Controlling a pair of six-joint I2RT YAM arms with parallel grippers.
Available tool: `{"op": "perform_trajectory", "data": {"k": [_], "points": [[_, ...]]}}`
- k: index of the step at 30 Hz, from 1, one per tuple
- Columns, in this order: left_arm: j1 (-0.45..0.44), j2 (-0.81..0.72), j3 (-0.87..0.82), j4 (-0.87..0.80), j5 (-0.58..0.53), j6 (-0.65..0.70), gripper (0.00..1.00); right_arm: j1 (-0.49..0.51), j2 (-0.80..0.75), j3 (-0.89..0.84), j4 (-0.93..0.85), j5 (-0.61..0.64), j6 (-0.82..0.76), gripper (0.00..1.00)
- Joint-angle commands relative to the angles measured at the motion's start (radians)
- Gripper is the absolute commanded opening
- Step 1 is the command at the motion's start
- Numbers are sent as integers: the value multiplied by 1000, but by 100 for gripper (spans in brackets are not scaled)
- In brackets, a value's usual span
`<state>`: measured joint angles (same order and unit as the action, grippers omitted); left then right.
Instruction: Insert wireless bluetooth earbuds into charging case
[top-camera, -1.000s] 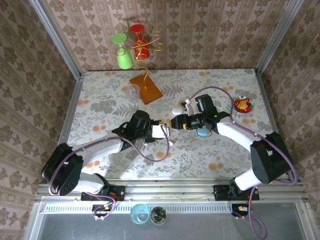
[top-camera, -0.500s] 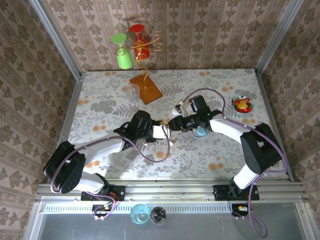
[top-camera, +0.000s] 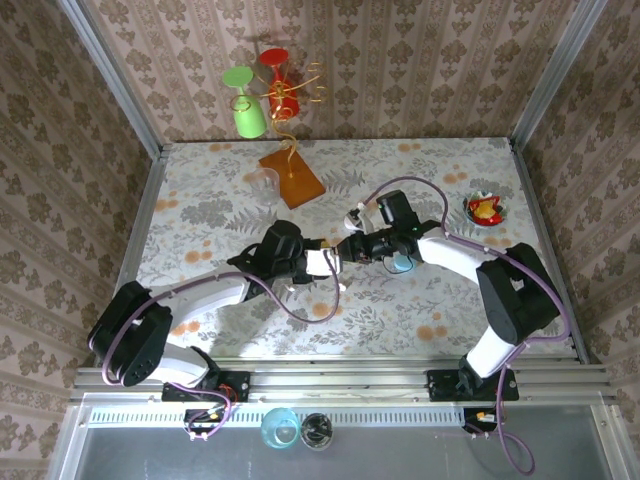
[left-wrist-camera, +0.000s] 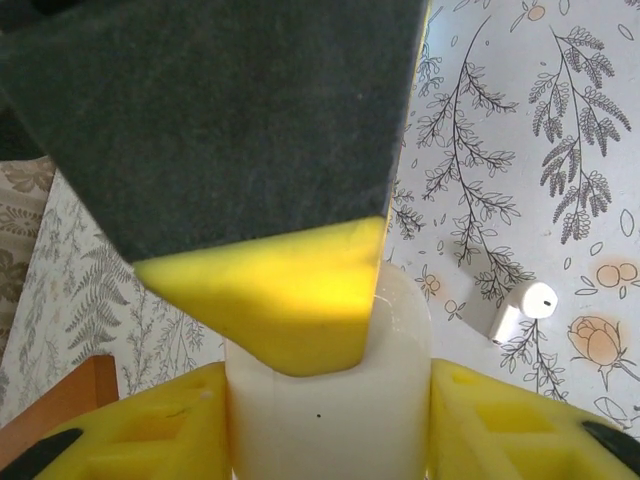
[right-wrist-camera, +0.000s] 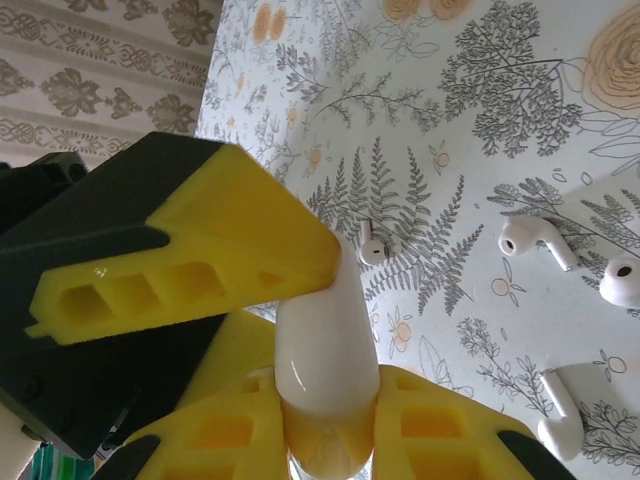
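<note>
Now R fingers (right-wrist-camera: 332, 415) seemingly edged left, clamped on white case (right-wrist-camera: 325, 340), L fingers (left-wrist-camera: 330, 425) opening around it.

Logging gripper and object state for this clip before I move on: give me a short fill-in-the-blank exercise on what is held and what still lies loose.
1. The left gripper has the white charging case between its ____ fingers.
2. The right gripper is closed on the same ____.
3. Loose ____ lie on the floral table, outside the case.

Missing words: yellow; case; earbuds.
</note>
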<state>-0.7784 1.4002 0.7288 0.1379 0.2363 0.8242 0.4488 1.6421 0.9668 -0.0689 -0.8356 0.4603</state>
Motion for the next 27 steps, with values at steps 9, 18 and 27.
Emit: {"op": "perform_trajectory", "data": {"k": [9,18,27], "points": [[36,-82,-37,236,133,-438,100,-85,-305,-168,203,142,-130,11],[100,-101,-144,629,321,-876,90,-115,-494,-194,246,22,-278,7],[106,-129,-183,784,619,-1001,79,-82,-586,-184,251,-97,-400,8]]}}
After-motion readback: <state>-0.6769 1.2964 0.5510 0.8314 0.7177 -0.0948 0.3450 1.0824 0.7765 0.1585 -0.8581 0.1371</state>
